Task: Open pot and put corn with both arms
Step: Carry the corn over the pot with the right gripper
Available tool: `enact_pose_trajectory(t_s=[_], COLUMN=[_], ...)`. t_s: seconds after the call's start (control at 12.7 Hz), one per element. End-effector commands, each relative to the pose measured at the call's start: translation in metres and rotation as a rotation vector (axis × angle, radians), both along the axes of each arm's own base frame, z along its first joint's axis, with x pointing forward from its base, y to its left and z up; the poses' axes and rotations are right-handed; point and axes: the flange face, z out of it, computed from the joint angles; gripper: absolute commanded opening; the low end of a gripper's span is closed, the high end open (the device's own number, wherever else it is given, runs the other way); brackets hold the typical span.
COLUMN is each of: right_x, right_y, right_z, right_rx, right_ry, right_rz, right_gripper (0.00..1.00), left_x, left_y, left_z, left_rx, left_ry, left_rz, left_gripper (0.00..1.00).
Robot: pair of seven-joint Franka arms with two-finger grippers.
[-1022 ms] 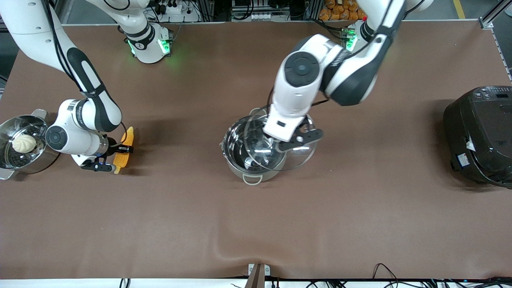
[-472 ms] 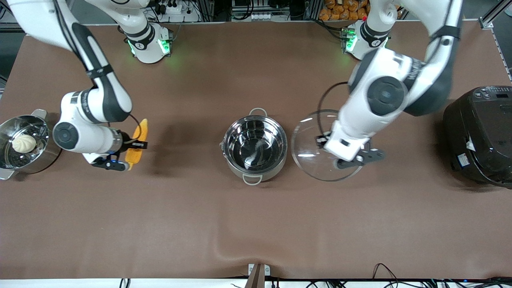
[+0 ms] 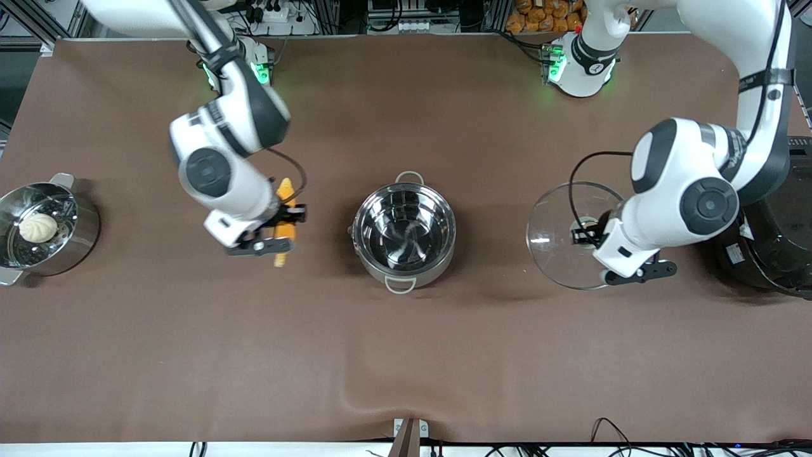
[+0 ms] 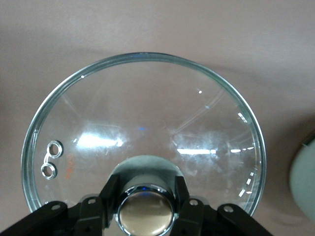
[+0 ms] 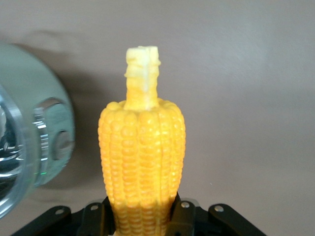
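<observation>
The shiny steel pot [image 3: 404,231] stands open and empty at the table's middle; its rim and a small fitting on its side show in the right wrist view [image 5: 29,147]. My right gripper [image 3: 280,227] is shut on the yellow corn [image 3: 285,219], held in the air beside the pot toward the right arm's end; the cob and its pale stalk fill the right wrist view [image 5: 141,157]. My left gripper [image 3: 599,240] is shut on the copper-coloured knob [image 4: 145,212] of the glass lid [image 3: 564,235], held over the table between the pot and the rice cooker. The lid fills the left wrist view [image 4: 142,137].
A steel pot with a perforated tray [image 3: 38,225] and a white bun [image 3: 38,226] stands at the right arm's end. A large black rice cooker [image 3: 771,222] stands at the left arm's end, close to my left arm. Bare brown table lies nearer the front camera.
My left gripper has carried the lid off the pot toward the rice cooker. My right gripper has lifted the corn from the table and carried it toward the pot.
</observation>
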Motion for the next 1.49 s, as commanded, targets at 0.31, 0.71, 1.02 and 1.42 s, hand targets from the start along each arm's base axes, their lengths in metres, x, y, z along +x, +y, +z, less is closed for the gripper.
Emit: enact_pose_trajectory(t_s=[0.31, 0.71, 1.02, 1.42], right_x=[0.021, 0.024, 0.024, 0.011], right_y=[0.121, 0.149, 0.162, 0.183], right_z=[-0.008, -0.021, -0.026, -0.040], right_rx=[-0.115, -0.036, 0.010, 0.015], right_ry=[0.020, -0.058, -0.089, -0.096], right_rz=[0.151, 0.019, -0.039, -0.104], right_gripper=[0.00, 0.00, 0.00, 0.00], left_x=[-0.028, -0.037, -0.038, -0.037], left_y=[0.064, 0.086, 0.089, 0.097], left_z=[-0.085, -0.126, -0.140, -0.155], left_rx=[0.028, 0.048, 0.049, 0.047], left_ry=[-0.117, -0.116, -0.093, -0.082], left_rz=[-0.058, -0.081, -0.077, -0.065], left_gripper=[0.00, 0.00, 0.00, 0.06])
